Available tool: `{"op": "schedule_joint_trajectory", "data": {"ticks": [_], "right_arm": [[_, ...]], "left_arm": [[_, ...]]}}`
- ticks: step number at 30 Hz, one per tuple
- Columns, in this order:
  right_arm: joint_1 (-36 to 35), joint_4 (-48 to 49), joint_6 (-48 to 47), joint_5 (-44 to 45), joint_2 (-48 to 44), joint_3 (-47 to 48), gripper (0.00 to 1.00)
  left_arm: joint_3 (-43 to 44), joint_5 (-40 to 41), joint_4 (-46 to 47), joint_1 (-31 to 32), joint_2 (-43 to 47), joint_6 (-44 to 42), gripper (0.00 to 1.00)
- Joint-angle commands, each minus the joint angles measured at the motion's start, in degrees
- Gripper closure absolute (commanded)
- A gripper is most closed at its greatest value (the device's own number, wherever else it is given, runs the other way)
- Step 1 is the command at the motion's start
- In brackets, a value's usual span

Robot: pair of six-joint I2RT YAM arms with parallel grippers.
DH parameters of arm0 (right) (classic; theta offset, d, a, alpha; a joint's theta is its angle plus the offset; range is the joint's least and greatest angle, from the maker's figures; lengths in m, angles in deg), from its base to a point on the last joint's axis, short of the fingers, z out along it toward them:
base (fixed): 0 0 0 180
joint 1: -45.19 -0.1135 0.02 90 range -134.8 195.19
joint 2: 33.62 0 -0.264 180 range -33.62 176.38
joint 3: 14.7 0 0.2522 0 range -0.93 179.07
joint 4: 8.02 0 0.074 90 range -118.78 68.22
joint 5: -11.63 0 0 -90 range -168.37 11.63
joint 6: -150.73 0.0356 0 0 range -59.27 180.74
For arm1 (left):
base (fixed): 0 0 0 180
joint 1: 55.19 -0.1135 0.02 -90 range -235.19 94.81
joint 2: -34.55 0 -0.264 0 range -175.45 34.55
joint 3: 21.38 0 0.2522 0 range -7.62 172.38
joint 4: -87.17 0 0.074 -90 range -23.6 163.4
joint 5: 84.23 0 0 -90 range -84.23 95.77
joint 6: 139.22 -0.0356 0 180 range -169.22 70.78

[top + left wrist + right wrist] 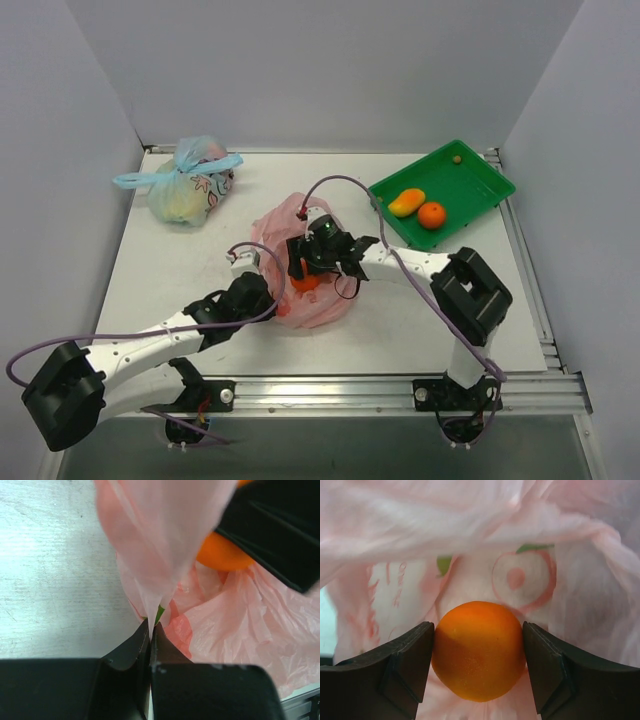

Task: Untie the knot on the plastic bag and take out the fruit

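The fingers of the right gripper (478, 630) are pressing both flanks of the orange (478, 652), seemingly firm, smooth and light, inside the plastic bag (272, 225) lying mid-tabletop (180, 270), while the left gripper (151, 627) fingers are pinching its thin, limp, probably slippery film.

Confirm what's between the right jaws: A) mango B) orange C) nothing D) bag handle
B: the right wrist view shows a round orange sitting between the right jaws, inside the pink bag.
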Motion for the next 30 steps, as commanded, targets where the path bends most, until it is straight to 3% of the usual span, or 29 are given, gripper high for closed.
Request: {"op": "schedule_joint_trajectory", "data": {"ticks": [1,9,16,20,25,30], "right_arm": [[-0.6,-1.9,-1.9,1.1,-9.0,-2.4,0.76],[2.5,-3.8,-6.2,7.7,-21.7,-3.2,0.77],[19.4,-4.2,-5.4,14.6,-23.9,-2.0,0.78],[33.0,-4.1,0.9,17.7,-21.5,-0.1,0.78],[41.9,-3.0,3.7,21.6,-12.8,6.8,0.77],[48.9,-4.0,4.4,17.5,-0.7,16.7,0.73]], "left_arm": [[3.2,1.5,-0.6,-0.3,-0.6,-1.2,0.93],[2.8,0.0,0.6,-0.5,-2.3,-1.4,0.93],[0.4,-1.6,2.7,-0.4,-2.1,-0.8,0.93],[0.0,-2.9,3.4,-0.5,-1.8,-0.9,0.93],[-1.6,-3.8,5.6,-0.4,-1.5,-0.8,0.93],[-2.6,-4.3,7.2,-0.5,-1.9,-0.8,0.93]]}}
